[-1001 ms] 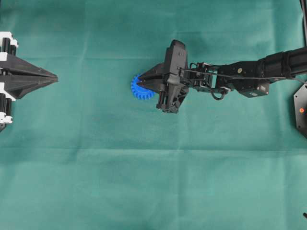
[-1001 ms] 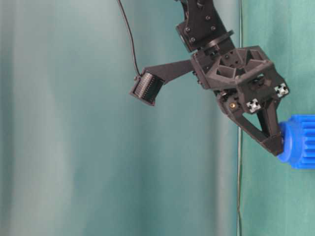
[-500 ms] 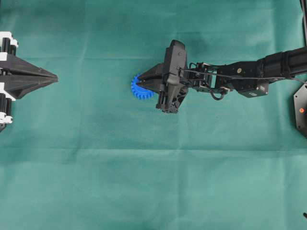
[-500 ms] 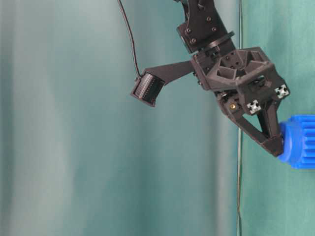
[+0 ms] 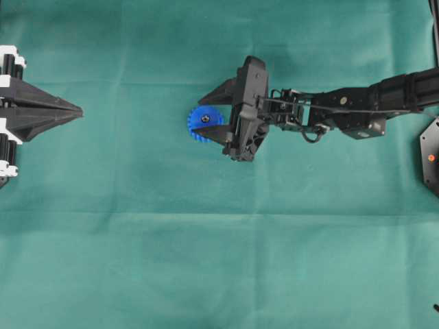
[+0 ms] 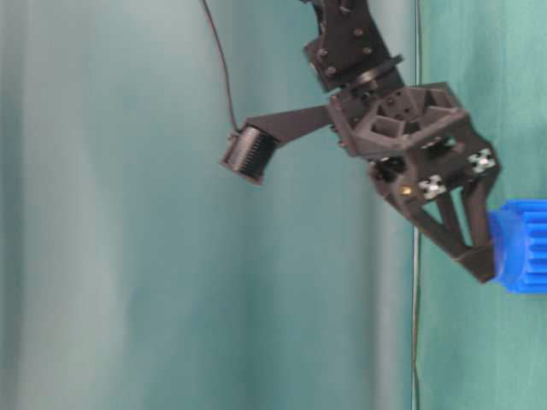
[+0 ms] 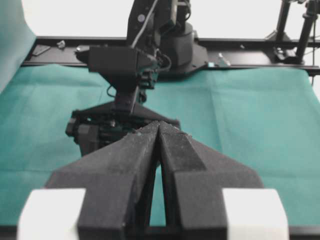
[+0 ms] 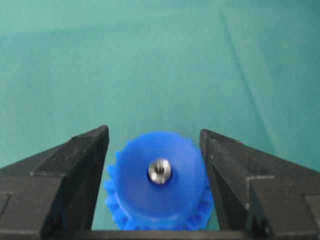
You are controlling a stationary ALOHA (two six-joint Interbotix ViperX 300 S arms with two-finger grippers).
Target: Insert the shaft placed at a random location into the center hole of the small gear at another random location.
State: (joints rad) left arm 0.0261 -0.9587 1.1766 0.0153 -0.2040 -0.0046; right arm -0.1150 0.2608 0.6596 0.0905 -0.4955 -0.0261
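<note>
Pin (image 8: 159, 170) seated in the gear (image 8: 159, 184) hub's hole (insertion looks done). Right gripper (image 8: 154, 165) spread wide, fingers either side, touching nothing, likely to let go cleanly. Left gripper (image 7: 159, 131) closed, empty, parked well apart.

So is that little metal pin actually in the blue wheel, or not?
In. The shaft shows as a silvery end seated in the small gear's hub centre, with the right gripper's fingers open on either side.

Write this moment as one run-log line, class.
right gripper: open, fingers flanking small gear | shaft: seated in center hole | left gripper: shut, parked
</note>
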